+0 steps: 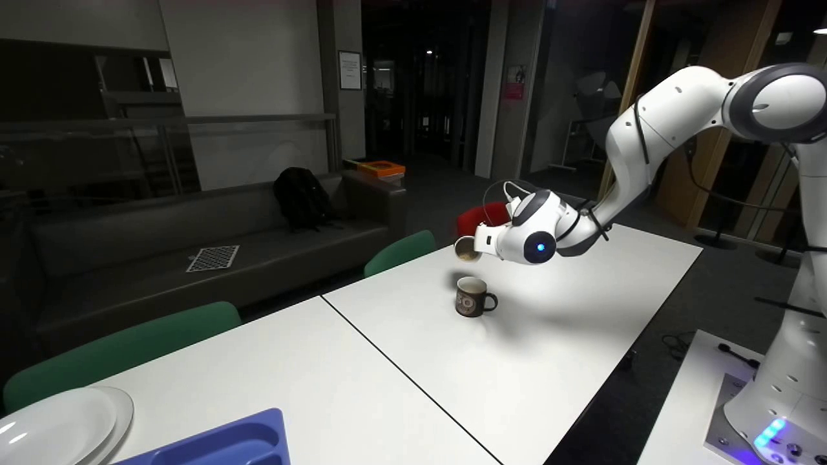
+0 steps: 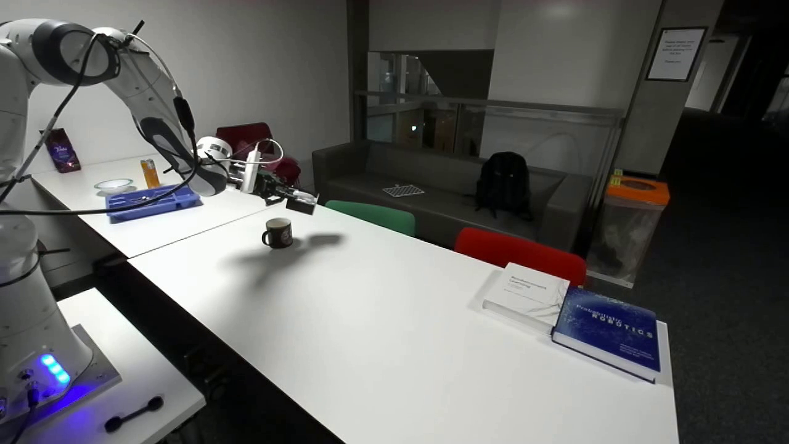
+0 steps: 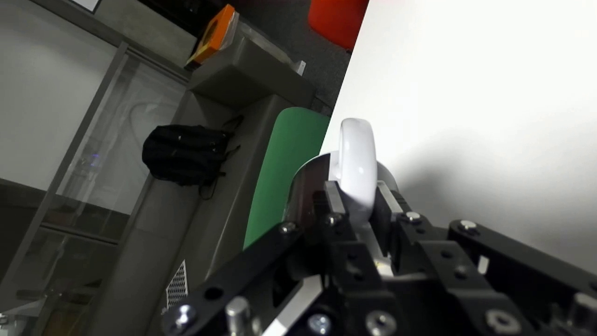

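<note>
My gripper (image 3: 359, 192) is shut on the white handle (image 3: 357, 158) of a mug; the mug's dark, glossy side (image 3: 305, 186) shows past the fingers in the wrist view. In an exterior view this held mug (image 1: 466, 249) is tipped on its side above the table, its mouth turned toward the camera. It also hangs in the air at the arm's end (image 2: 301, 205), where its outline is small. A black mug with a pale print and a light inside (image 1: 470, 298) stands upright on the white table, below the held one and apart from it.
A blue tray (image 2: 148, 202) and white plates (image 1: 61, 426) lie on the adjoining table. Two books, one white (image 2: 527, 293) and one blue (image 2: 610, 330), lie at the other end. Green (image 1: 400, 252) and red (image 2: 521, 253) chairs line the edge by the sofa (image 1: 194, 258).
</note>
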You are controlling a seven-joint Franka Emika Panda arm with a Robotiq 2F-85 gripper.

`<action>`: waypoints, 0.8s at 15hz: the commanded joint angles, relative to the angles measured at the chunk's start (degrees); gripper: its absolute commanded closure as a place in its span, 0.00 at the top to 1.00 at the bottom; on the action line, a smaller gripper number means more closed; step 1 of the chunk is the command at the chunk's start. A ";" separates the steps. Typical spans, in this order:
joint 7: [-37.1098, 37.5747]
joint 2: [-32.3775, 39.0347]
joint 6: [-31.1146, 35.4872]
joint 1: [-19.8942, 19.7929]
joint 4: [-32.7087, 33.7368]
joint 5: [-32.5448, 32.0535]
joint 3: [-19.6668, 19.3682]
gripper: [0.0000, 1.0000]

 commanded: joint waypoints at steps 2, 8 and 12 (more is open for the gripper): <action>-0.07 -3.31 -2.43 -1.22 -2.91 -6.42 2.11 0.05; 0.50 -3.66 -2.37 -1.47 -4.17 -11.25 2.96 0.05; -0.02 -3.49 -2.63 -1.60 -4.43 -12.80 3.06 0.05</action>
